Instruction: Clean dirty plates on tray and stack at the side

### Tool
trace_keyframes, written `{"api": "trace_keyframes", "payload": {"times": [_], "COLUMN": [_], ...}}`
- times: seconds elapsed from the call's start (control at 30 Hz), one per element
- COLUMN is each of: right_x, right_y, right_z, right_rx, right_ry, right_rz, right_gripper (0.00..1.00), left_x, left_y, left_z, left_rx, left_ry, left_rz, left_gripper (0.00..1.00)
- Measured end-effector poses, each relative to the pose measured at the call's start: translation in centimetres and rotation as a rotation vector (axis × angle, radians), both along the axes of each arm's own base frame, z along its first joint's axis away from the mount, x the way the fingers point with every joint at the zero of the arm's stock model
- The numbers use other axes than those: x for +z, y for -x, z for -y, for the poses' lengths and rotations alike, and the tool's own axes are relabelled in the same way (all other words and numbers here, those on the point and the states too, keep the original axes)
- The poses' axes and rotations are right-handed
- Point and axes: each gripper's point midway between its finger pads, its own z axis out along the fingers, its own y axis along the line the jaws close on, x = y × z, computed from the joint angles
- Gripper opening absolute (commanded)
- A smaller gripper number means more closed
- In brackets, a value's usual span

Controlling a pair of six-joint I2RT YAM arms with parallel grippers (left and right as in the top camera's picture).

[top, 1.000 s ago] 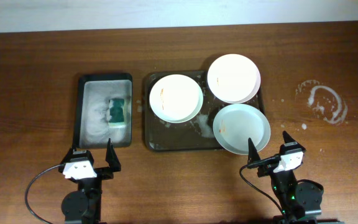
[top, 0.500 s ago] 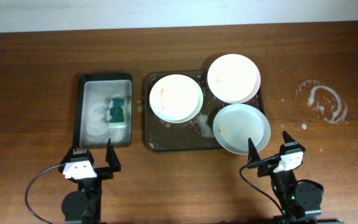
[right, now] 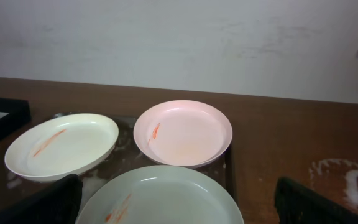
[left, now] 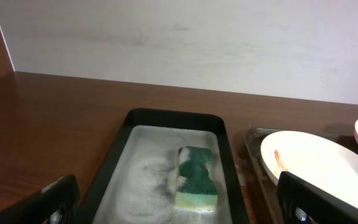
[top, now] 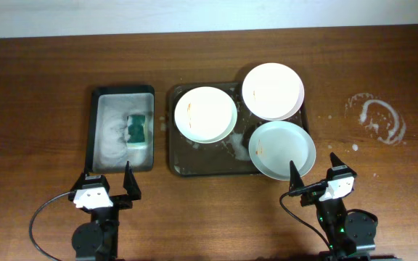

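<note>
Three white plates lie on the dark grey tray (top: 194, 161): a cream one (top: 205, 114) at the left, a pinkish one (top: 272, 90) at the back right and a pale greenish one (top: 282, 149) at the front right. Each has a small orange smear. In the right wrist view they show as cream (right: 62, 147), pink (right: 183, 133) and greenish (right: 160, 196). My left gripper (top: 107, 184) is open and empty, in front of the black foam tray. My right gripper (top: 314, 175) is open and empty, just in front of the greenish plate.
A smaller black tray (top: 94, 130) with foam holds a green and yellow sponge (top: 138, 129), which also shows in the left wrist view (left: 196, 175). A soapy white smear (top: 376, 119) marks the table at the right. A wall runs along the table's back.
</note>
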Motion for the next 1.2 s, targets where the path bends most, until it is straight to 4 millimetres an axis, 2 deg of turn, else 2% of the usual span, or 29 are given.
{"api": "trace_keyframes", "payload": {"times": [0.33,0.43,0.53,0.63,0.73,1.0,1.03,1.2], "right_x": [0.0,0.2,2.7,3.4,4.6,10.0,11.5,15.0], "right_y": [0.0,0.0,0.0,0.1,0.3,1.7,2.0,2.0], "right_z": [0.0,0.0,-0.3,-0.4,-0.4,-0.3,-0.4,-0.4], "right_rx": [0.0,0.003,0.018,0.023,0.023,0.024,0.027,0.028], "right_ry": [0.0,0.0,-0.005,-0.006,-0.007,-0.01,-0.01,-0.008], "right_rz": [0.0,0.009,0.109,0.131,0.156,0.237,0.246,0.186], "right_gripper": [0.98,0.98,0.98,0.98,0.98,0.98,0.98,0.98], "left_x": [0.1,1.0,3.0,3.5,4.8,11.1,12.3,15.9], "left_y": [0.0,-0.1,0.0,0.1,0.3,1.0,1.1,0.3], "left_z": [0.0,0.0,0.0,0.0,0.0,0.1,0.1,0.1], "left_rx": [0.0,0.0,-0.001,0.0,-0.001,-0.011,-0.014,-0.022], "left_ry": [0.0,0.0,-0.001,-0.001,-0.001,-0.065,-0.087,-0.115], "left_rz": [0.002,0.041,0.124,0.122,0.115,0.047,0.008,-0.095], "left_gripper": [0.99,0.99,0.99,0.99,0.99,0.99,0.99,0.99]}}
